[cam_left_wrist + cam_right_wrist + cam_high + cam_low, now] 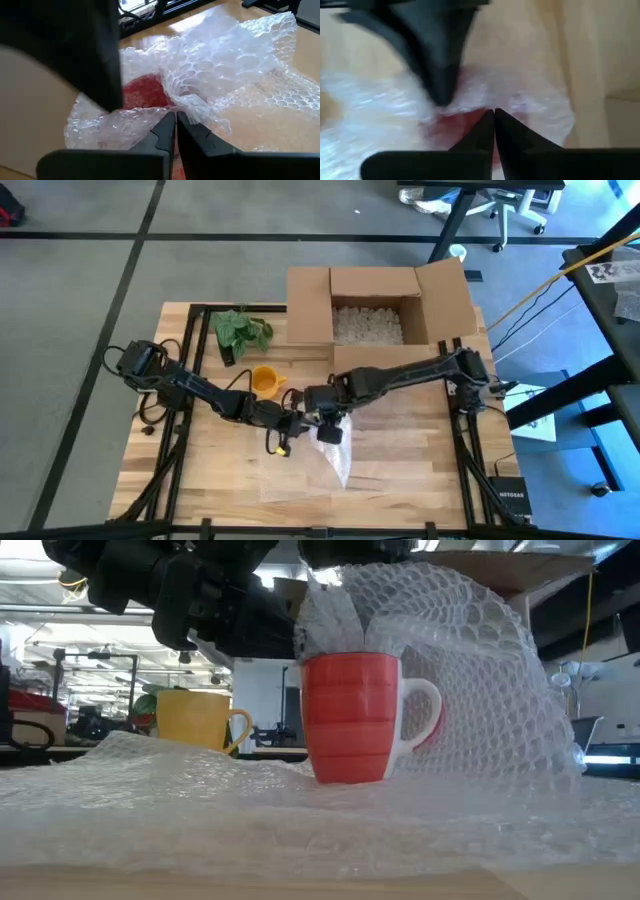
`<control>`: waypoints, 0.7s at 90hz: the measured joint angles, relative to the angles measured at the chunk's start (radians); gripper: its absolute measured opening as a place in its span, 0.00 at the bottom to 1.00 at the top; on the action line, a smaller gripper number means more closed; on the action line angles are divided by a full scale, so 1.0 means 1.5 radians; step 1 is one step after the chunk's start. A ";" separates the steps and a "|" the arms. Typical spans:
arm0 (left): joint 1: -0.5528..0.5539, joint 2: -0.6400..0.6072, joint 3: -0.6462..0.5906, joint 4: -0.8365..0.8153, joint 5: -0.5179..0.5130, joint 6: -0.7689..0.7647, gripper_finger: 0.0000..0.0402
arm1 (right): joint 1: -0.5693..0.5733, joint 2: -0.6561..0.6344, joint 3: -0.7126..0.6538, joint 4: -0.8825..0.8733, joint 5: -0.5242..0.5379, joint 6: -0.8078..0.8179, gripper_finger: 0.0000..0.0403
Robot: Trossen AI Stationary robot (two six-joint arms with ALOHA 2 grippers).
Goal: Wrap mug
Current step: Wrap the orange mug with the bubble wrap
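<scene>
a red mug (350, 717) with a white handle stands upright on a sheet of bubble wrap (300, 810) spread over the wooden table (400, 450), near the table's middle. part of the sheet is lifted and arches over the mug's rim and handle side, as the low view shows. both grippers meet directly above the mug: the left gripper (175, 117), reaching in from the table's left side, has its jaws pressed together on a fold of the bubble wrap; the right gripper (494, 114), reaching from the right side, has its jaws closed tip to tip over the red mug, and whether film lies between them cannot be told. a yellow mug (264, 380) stands on bare wood just beyond the sheet, apart from the red mug. a leafy green plant (240, 330) lies farther back on the left, beside an open cardboard box (375, 305) holding white packing peanuts (368, 325).
</scene>
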 joint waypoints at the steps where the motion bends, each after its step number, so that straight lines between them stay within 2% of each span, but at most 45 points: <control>1: 0.000 0.000 0.000 0.000 0.000 0.000 0.00 | -0.001 0.000 0.000 0.001 0.002 -0.001 0.00; 20: 0.000 0.000 0.000 -0.001 0.000 0.004 0.00 | -0.007 0.000 -0.005 0.044 -0.005 -0.015 0.00; 63: 0.007 0.000 0.000 -0.016 0.004 -0.005 0.00 | 0.017 -0.001 -0.114 0.157 -0.091 0.022 0.00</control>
